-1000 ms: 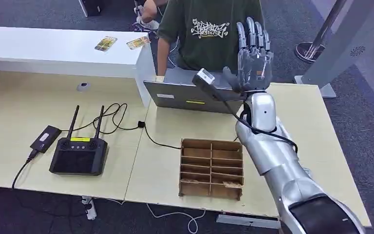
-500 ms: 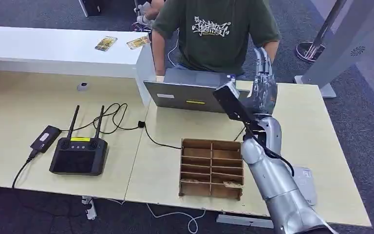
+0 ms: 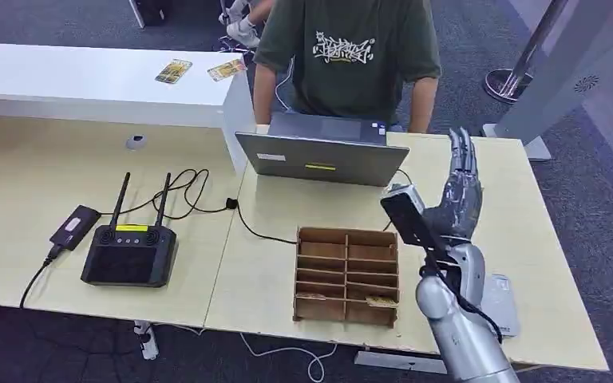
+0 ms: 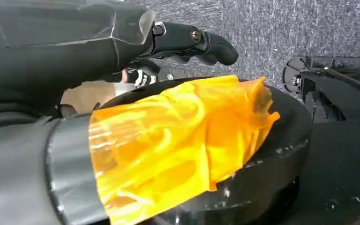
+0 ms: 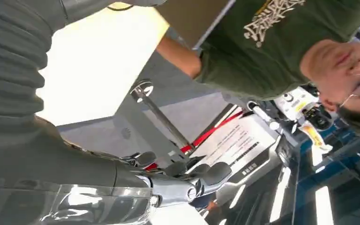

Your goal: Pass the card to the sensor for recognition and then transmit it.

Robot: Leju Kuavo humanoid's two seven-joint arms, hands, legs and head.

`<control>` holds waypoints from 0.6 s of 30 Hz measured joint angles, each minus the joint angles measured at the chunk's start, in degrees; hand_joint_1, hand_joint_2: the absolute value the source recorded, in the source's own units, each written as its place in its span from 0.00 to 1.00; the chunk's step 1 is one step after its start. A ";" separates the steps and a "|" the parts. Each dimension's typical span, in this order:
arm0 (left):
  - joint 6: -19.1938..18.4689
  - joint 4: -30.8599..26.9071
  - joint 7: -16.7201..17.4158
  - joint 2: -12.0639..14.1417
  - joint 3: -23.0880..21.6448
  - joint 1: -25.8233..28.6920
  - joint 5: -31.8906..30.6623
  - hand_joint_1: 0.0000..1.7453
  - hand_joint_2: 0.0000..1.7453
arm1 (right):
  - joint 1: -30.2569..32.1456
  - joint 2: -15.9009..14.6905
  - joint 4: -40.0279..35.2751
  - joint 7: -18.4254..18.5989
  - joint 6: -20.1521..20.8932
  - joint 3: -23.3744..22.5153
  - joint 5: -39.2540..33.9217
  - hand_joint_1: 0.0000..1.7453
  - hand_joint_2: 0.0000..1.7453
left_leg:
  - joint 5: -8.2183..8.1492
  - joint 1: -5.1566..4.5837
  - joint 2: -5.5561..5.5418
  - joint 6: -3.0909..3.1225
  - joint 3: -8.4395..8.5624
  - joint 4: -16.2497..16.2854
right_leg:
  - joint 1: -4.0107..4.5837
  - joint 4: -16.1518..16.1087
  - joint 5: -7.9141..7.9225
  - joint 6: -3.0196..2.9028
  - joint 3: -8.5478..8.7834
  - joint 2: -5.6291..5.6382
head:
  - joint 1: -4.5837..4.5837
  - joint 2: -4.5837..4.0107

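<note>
Head view first: the right hand (image 3: 456, 191) had dropped a lot in the last second. It had been up high in front of the person (image 3: 343, 56) in the green T-shirt, and now it sat low over the right side of the table (image 3: 551, 239), fingers straight, apart and pointing up, with nothing in them. Looked to me like the arm was pulling back after a handover, or resetting for another go, but that's a guess.

I couldn't pin down the task's card for sure. Two cards (image 3: 173, 71) lay on the white counter (image 3: 64, 72) well behind, and a small flat piece sat in the front right compartment of the wooden divider box (image 3: 346, 275). A grey reader (image 3: 501, 303), probably the sensor, lay just beside the robot's forearm near the table edge.

Left hand (image 4: 192, 40): dark fingers showed in its wrist view, no card, but I couldn't tell whether they were spread or curled.

Writing: white graffiti-style print on the T-shirt, not legible. Yellow stickers on the laptop (image 3: 319, 155) lid and on the antenna controller (image 3: 130, 254), too small to read.
</note>
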 joint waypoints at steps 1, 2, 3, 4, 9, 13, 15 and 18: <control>0.02 0.00 -0.04 -0.04 0.02 0.01 0.00 0.00 0.00 | 0.86 -0.17 -0.87 -0.07 0.00 -0.24 0.13 0.00 1.00 | 0.00 0.00 0.01 0.00 0.00 0.00 | 0.00 0.00 0.00 0.00 -0.01 0.01 | 0.00 0.00; 0.04 0.00 -0.04 -0.09 0.04 0.01 0.02 0.00 0.00 | 1.69 -0.37 -1.67 -0.15 0.00 -0.39 0.28 0.00 1.00 | 0.00 0.00 0.01 0.00 0.01 0.00 | 0.00 0.00 0.00 0.00 -0.01 0.01 | 0.02 0.00; 0.04 0.00 -0.07 -0.09 0.07 0.01 0.04 0.00 0.00 | 2.64 -0.50 -2.43 -0.20 -0.02 -0.59 0.42 0.00 1.00 | -0.02 0.00 0.01 0.02 0.01 0.00 | 0.00 0.00 0.00 0.00 0.00 0.01 | 0.00 0.00; 0.04 0.02 -0.09 -0.15 0.11 0.02 0.07 0.00 0.00 | 3.52 -0.65 -3.29 -0.20 -0.06 -0.85 0.48 0.00 1.00 | -0.02 0.00 0.00 0.02 0.00 0.00 | 0.00 -0.01 0.00 0.00 0.00 -0.01 | 0.02 0.00; 0.20 0.02 -0.50 -0.20 0.39 0.10 0.15 0.00 0.00 | 7.69 -1.46 -6.99 -0.20 -0.39 -2.21 0.81 0.00 1.00 | -0.02 0.00 0.01 0.02 0.01 0.00 | 0.00 0.00 0.00 0.00 0.00 0.00 | 0.00 0.00; 0.28 0.02 -0.57 -0.24 0.63 0.14 0.15 0.00 0.00 | 10.14 -2.01 -9.28 -0.35 -0.72 -3.34 1.44 0.00 1.00 | -0.02 0.00 0.01 0.03 0.00 0.00 | 0.00 -0.01 0.00 0.00 0.00 0.00 | 0.02 0.00; 0.35 0.02 -0.59 -0.28 1.07 0.16 0.15 0.00 0.00 | 11.12 -2.27 -10.27 -0.42 -0.87 -3.93 1.79 0.00 1.00 | -0.02 0.00 0.01 0.03 0.01 0.00 | 0.00 -0.01 0.00 0.00 0.00 0.00 | 0.00 0.00; 0.37 0.02 -0.72 -0.33 1.38 0.20 0.15 0.00 0.00 | 12.52 -2.62 -11.50 -0.44 -1.05 -4.52 2.62 0.00 1.00 | -0.02 0.00 0.01 0.03 0.01 0.00 | 0.00 -0.01 0.00 0.00 0.00 0.00 | 0.02 0.00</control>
